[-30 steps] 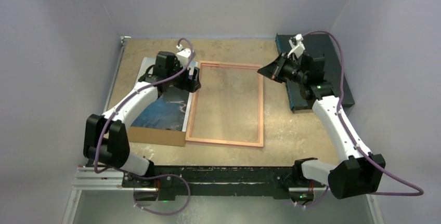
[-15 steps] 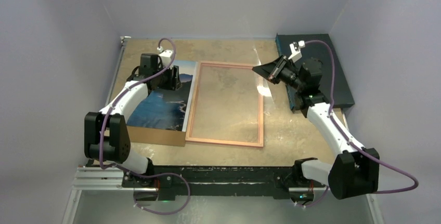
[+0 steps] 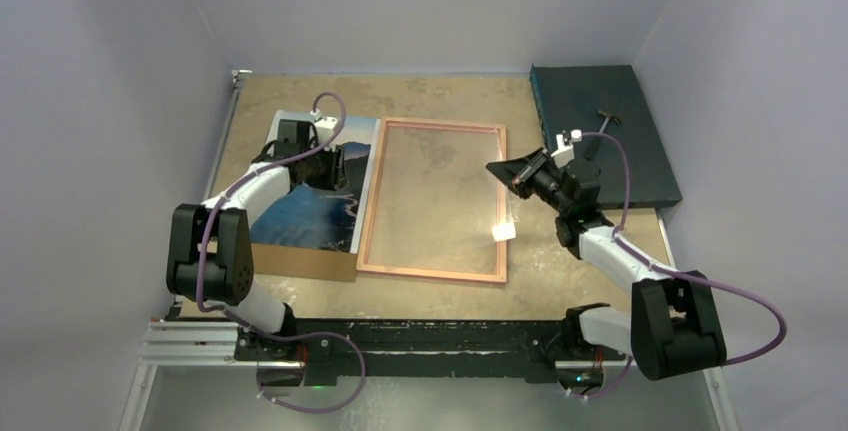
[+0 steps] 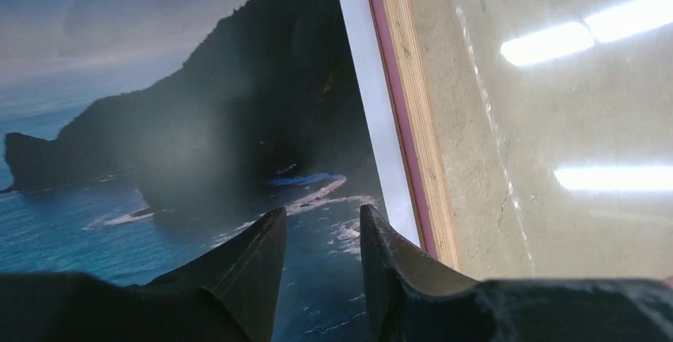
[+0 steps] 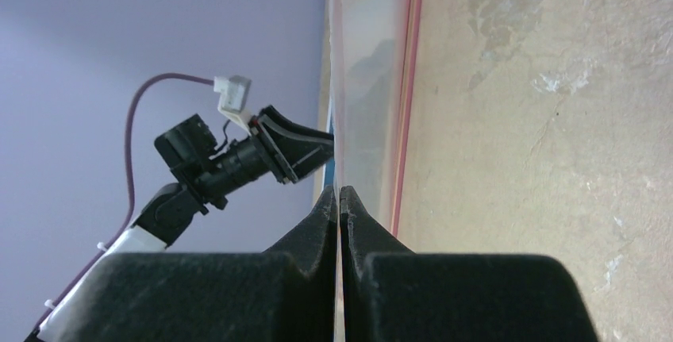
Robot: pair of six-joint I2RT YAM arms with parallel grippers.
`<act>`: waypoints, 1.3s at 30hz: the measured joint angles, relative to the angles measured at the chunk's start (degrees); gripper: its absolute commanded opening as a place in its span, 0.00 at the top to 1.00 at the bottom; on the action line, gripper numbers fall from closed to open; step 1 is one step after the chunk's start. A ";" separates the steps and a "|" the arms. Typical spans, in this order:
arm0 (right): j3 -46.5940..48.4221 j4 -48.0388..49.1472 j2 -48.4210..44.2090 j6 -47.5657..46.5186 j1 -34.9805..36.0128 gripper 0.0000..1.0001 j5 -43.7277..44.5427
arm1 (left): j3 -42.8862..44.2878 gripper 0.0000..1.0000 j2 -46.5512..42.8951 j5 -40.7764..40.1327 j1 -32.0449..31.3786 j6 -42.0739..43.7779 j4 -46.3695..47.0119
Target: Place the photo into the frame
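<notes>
Photo [image 3: 310, 213] lies left of centre, beside the frame [image 3: 432, 272]; left gripper [image 4: 321, 221] hovers above it, fingers slightly parted, as right gripper [image 5: 339, 193] pinches clear sheet [image 5: 365, 80] upright, seemingly baring the opening.

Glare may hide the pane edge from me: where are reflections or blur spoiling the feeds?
Left wrist: two bright light strips on the frame pane, a soft haze over the photo, left pincer soft-edged up close. Top external: one white glare patch by the frame's right-hand rail. Right wrist: no hard glare.
</notes>
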 measured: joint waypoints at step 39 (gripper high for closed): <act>-4.85 8.59 -3.61 3.58 3.04 1.00 4.00 | -4.35 0.89 6.16 11.76 -4.57 1.18 5.62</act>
